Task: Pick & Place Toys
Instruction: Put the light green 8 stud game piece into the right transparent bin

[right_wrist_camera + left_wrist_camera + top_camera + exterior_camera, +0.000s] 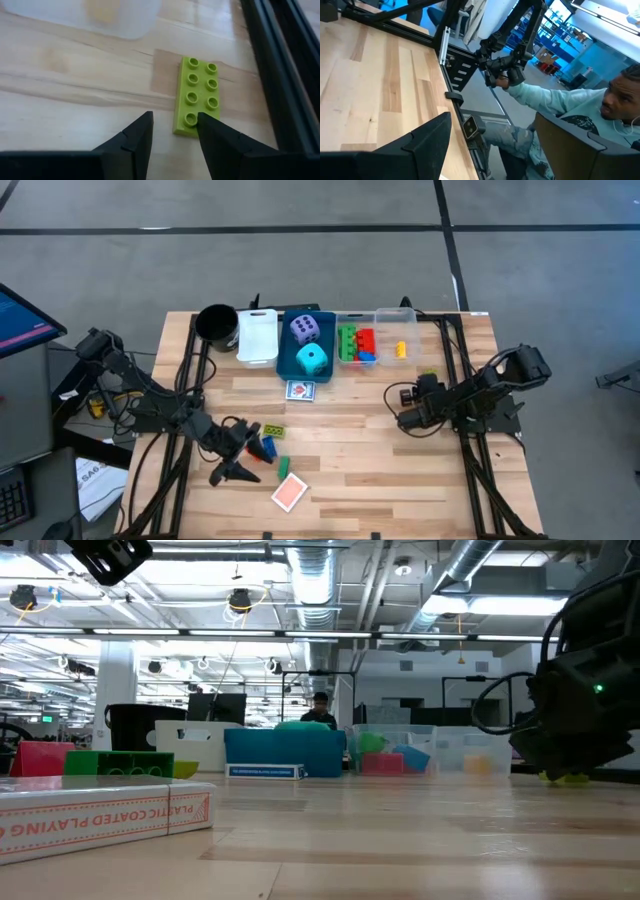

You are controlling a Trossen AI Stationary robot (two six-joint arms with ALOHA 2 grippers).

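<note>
My right gripper (173, 122) is open, low over the table near its right side (415, 392). A lime flat brick (197, 95) lies flat just ahead, its near end beside one fingertip; it also shows in the high view (428, 370). My left gripper (235, 473) is open and empty near the table's front left. Beside it lie a blue brick (268, 448), a green brick (283, 465), a lime plate (273, 430) and a red-backed card pack (290, 493). A purple die (305, 330) and a cyan die (313, 360) sit in the blue bin (288, 365).
A black cup (216, 323), a white bin (257, 335) and clear bins (385, 315) holding bricks stand along the far edge. A card box (300, 390) lies before the blue bin. A black frame rail (280, 75) runs beside the lime brick. A person (560, 100) sits beyond the table's edge.
</note>
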